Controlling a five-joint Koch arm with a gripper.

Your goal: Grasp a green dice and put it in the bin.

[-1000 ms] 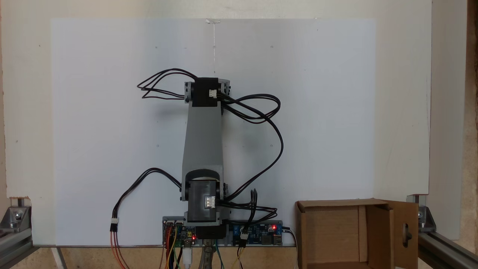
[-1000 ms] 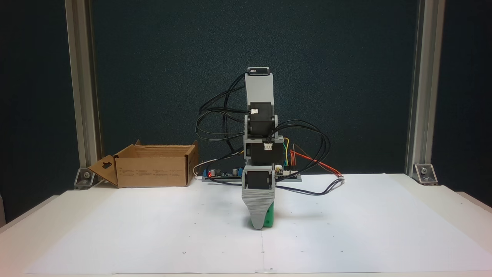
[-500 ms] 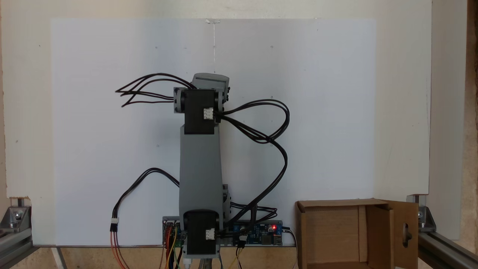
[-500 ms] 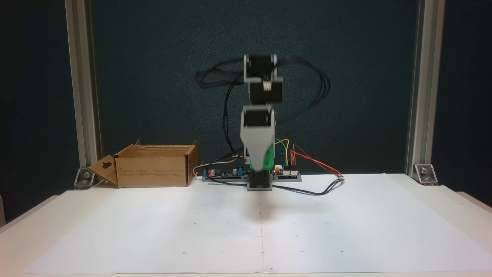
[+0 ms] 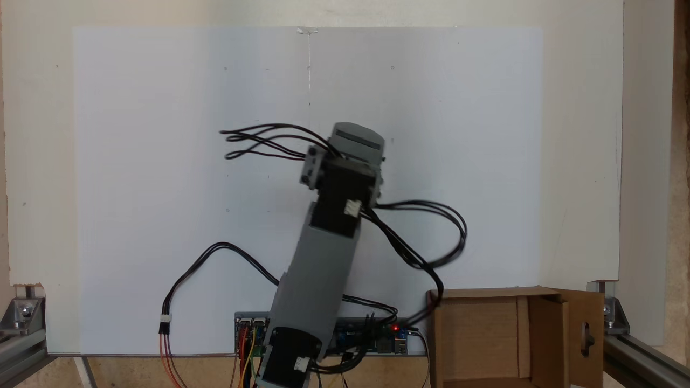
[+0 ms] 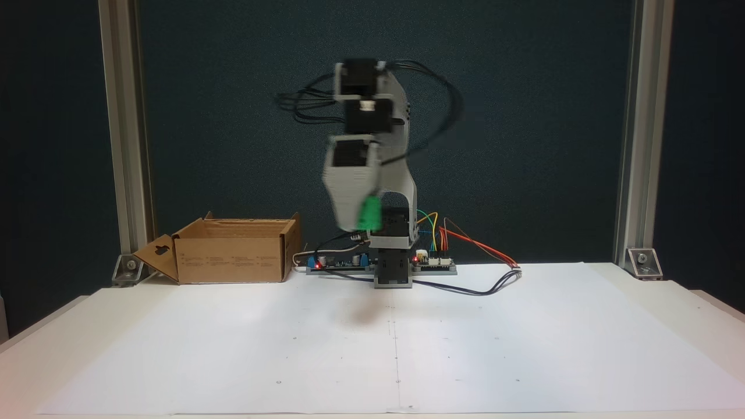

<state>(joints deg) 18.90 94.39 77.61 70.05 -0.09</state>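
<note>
In a fixed view, the gripper [image 6: 361, 224] is seen raised high above the white sheet [image 6: 524, 337], slightly left of the frame's centre, with the green dice [image 6: 369, 213] pinched at its tip; both are blurred, so the pips cannot be made out. The dice is held well clear of the sheet, with a faint shadow cast on the paper below it. The bin [image 6: 233, 250] is placed at the left middle of that frame, its mouth open upward and the flap with the keyhole cut-out folded out to the left; it is well apart from the dice. In a fixed view from above, the arm [image 5: 323, 269] is angled towards the upper right, and the bin [image 5: 539, 293] is set in the lower right corner.
</note>
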